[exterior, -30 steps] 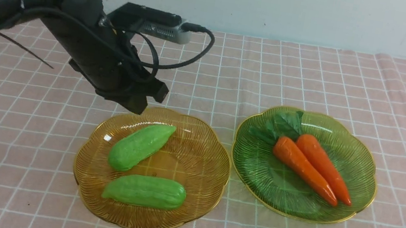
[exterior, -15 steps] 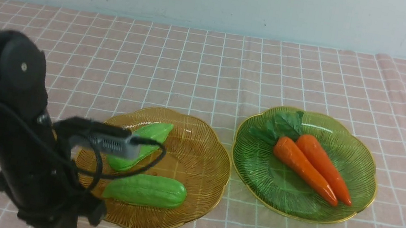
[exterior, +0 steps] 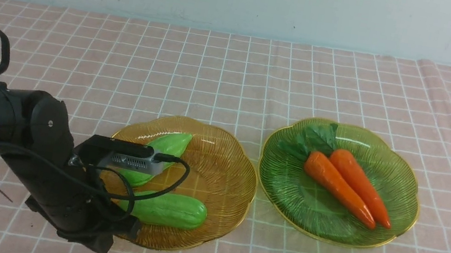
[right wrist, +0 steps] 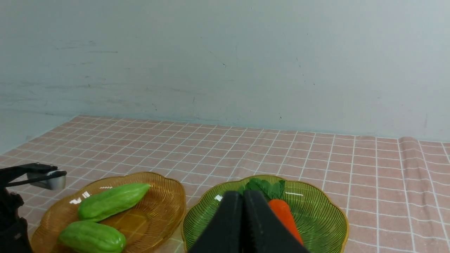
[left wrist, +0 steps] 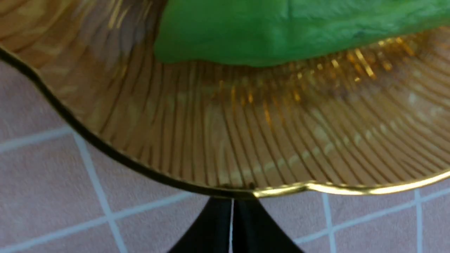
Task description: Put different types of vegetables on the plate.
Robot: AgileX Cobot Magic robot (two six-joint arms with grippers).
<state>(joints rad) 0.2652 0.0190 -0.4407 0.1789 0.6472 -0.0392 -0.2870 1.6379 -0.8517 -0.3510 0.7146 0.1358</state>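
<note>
My left gripper [left wrist: 232,218] is clenched on nothing, its tips against the rim of the amber plate [exterior: 227,168] at the lower left of the front frame. I judge it is pinched shut to nudge, not grab. The lower gourd [exterior: 168,210] and upper gourd [exterior: 165,146] lie in that plate. The left carrot [exterior: 337,186] and right carrot [exterior: 360,185] share the green plate [exterior: 399,183] at centre right, so each type has its own plate. The right gripper [right wrist: 243,218], also clenched and empty, hangs above the green plate.

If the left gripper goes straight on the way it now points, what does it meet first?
Probably the amber plate's rim, right before the shut left gripper; a gourd lies beyond. Contact is unclear.
</note>
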